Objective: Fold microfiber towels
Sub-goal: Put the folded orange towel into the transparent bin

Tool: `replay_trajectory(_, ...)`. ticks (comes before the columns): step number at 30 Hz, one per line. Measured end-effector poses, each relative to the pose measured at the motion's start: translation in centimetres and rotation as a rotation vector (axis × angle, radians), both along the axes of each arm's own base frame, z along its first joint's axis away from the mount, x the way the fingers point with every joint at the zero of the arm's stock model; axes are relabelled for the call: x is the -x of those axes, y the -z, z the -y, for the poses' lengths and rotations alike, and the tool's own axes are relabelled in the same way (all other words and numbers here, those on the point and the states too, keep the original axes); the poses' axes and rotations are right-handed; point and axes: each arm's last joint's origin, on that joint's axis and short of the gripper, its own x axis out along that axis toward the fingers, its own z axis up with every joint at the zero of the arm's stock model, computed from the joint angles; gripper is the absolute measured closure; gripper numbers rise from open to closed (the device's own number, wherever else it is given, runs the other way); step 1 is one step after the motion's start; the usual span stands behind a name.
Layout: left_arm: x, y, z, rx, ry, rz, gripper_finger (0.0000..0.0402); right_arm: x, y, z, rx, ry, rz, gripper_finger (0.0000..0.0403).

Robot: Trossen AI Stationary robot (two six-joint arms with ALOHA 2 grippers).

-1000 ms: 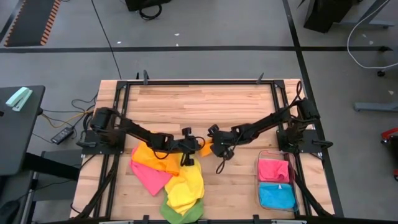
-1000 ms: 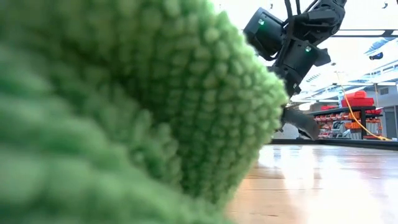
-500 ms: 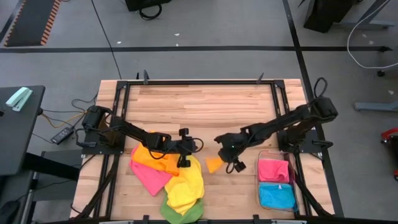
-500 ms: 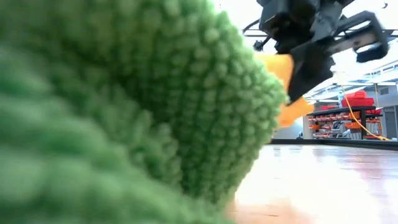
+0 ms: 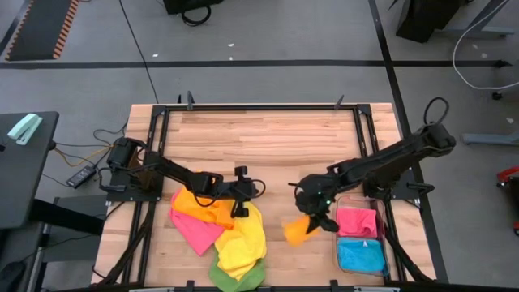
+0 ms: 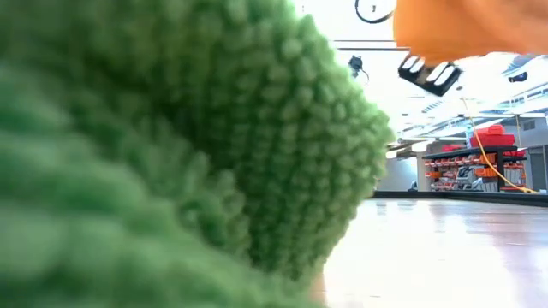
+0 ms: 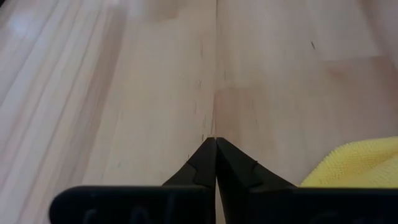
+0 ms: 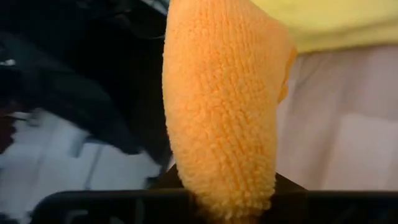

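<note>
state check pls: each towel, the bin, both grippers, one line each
orange towel: folded small, held off the table by the right gripper
right gripper: shut on the orange towel, beside the bin
left gripper: shut, empty, over the towel pile
pink towel, yellow towel, green towel: unfolded, heaped together
clear bin: holds a folded pink and a folded blue towel

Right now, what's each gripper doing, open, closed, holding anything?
Left gripper: closed, holding nothing, beside the towel pile.
Right gripper: closed on a folded orange towel, near the bin.
</note>
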Motion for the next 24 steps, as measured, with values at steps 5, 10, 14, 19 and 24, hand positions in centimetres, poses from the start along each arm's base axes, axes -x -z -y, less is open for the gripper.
replay_trajectory(5,-0.1,0.0,-0.4,-0.014,0.000,-0.002,0.0383,2.0,-1.4,-0.3,-0.066,0.062,-0.149,0.0356)
replay_trajectory(10,-0.1,-0.1,-0.5,-0.025,0.004,-0.003,0.0372,4.6,-2.6,0.1,-0.090,0.212,-0.345,0.0356)
replay_trajectory(14,-0.4,-0.4,-0.6,-0.053,0.027,0.034,0.0370,6.2,-3.7,0.0,-0.156,0.311,-0.464,0.0356)
replay_trajectory(19,-0.7,-0.8,-0.6,-0.099,0.065,0.072,0.0377,8.5,-2.8,0.4,-0.138,0.524,-0.879,0.0356)
replay_trajectory(24,-0.9,-1.1,-0.9,-0.105,0.061,0.095,0.0385,9.6,-2.6,0.5,-0.182,0.641,-1.192,0.0356)
